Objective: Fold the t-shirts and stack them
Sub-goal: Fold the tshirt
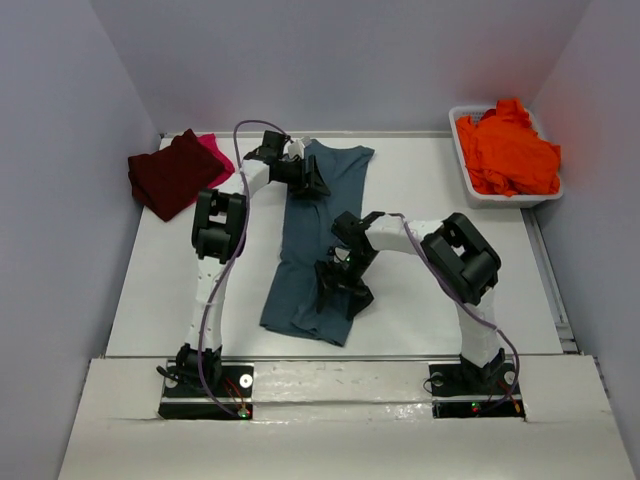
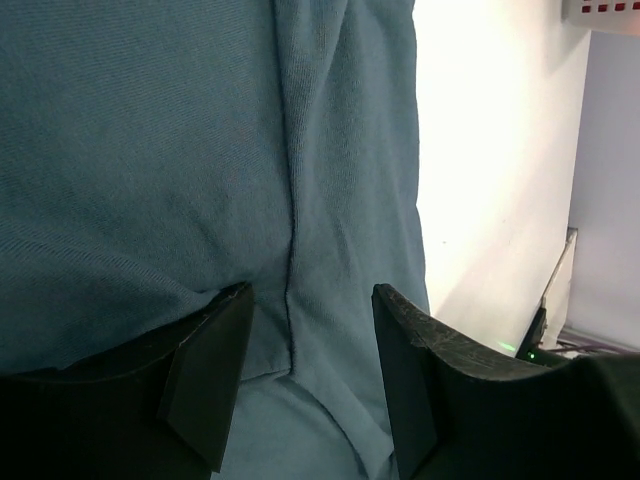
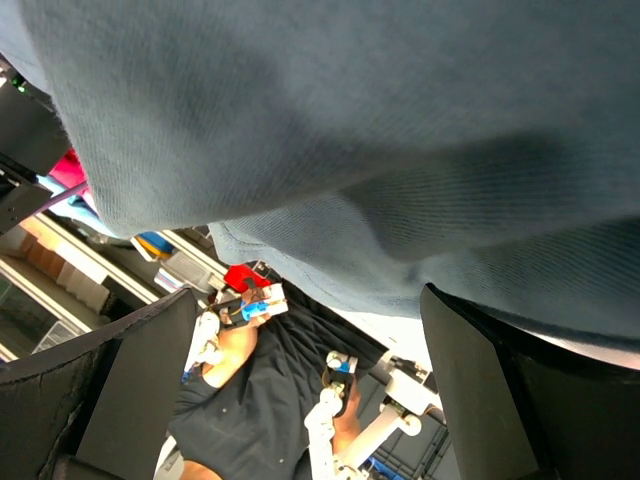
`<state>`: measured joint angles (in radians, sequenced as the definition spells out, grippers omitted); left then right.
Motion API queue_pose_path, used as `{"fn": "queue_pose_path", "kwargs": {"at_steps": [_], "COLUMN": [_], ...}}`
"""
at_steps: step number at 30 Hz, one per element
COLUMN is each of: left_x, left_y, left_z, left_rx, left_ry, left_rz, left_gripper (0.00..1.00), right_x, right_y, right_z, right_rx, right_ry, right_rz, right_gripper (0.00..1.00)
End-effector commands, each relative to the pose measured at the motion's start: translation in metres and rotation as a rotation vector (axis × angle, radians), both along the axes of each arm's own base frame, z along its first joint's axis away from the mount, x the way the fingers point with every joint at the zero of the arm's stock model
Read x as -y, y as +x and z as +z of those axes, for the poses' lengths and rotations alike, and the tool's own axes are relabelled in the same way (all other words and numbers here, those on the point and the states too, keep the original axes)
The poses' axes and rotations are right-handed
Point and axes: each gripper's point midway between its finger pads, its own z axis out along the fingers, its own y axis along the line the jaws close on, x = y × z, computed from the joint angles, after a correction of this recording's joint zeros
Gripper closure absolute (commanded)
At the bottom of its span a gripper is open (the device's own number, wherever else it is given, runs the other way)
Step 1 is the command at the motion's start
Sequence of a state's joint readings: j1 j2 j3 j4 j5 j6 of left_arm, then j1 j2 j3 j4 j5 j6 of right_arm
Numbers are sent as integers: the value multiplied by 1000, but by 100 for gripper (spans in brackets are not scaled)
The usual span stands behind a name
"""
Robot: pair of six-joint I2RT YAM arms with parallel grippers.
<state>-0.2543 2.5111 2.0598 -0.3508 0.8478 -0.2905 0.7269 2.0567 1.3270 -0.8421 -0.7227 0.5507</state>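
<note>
— Where is the teal-blue t-shirt point(image 1: 300, 250) point(image 2: 150, 150) point(image 3: 350, 120)?

— It lies in the middle of the table point(image 1: 450, 290), as one long narrow strip. One end points to the far edge and the other end to the arms' bases.

— And the pincers?

— The left gripper point(image 1: 315, 187) point(image 2: 312, 300) is over the far end of this shirt. In its wrist view the two dark fingers point(image 2: 210, 370) stand apart, and a seam of the cloth runs between them. Nothing is pinched there. The right gripper point(image 1: 338, 300) point(image 3: 308, 300) is at the near end. Its fingers point(image 3: 470, 380) are spread very wide, the cloth hangs across the top of its view, and it grips nothing.

— Do the fingertips touch the cloth?

— The left ones are very near it, but I cannot tell if they press on it.

— What about the other shirts?

— The maroon t-shirt point(image 1: 172, 175) lies folded at the far left corner, on top of the pink t-shirt point(image 1: 212, 148), which shows only a small part. The orange t-shirt point(image 1: 510, 150) is a crumpled heap inside the white tub point(image 1: 510, 200) at the far right.
</note>
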Motion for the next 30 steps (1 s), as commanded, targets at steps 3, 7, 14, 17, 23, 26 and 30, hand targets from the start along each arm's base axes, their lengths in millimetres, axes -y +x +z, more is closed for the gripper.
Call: {"fn": "queue_pose_path", "kwargs": {"at_steps": [3,7,14,17,23,26,30], "left_x": [-59,-66,-67,-65,-58,-58,-60], "left_y": [8,9,30,38,38,38,35], "left_z": [-40,-44,-50,-50,-48,-36,-27], "left_rx": [-17,-27,-54,-46,-39,12,45], "left_ry": [220,233,232,225,180,170,178], "left_rz": [141,162,186,191,171,162,146], "left_gripper": [35,35,35,35,33,29,24], "right_x": [40,44,39,40,28,21,14], "right_y": [6,15,22,23,43,53,57], "right_z": [-18,-14,-5,-6,10,21,33], "right_rx": [25,59,85,97,193,241,273], "right_ry": [-153,-174,-145,-144,-88,-51,-4], "right_rz": [-10,8,36,49,61,65,64], "right_gripper": [0,0,0,0,0,0,0]}}
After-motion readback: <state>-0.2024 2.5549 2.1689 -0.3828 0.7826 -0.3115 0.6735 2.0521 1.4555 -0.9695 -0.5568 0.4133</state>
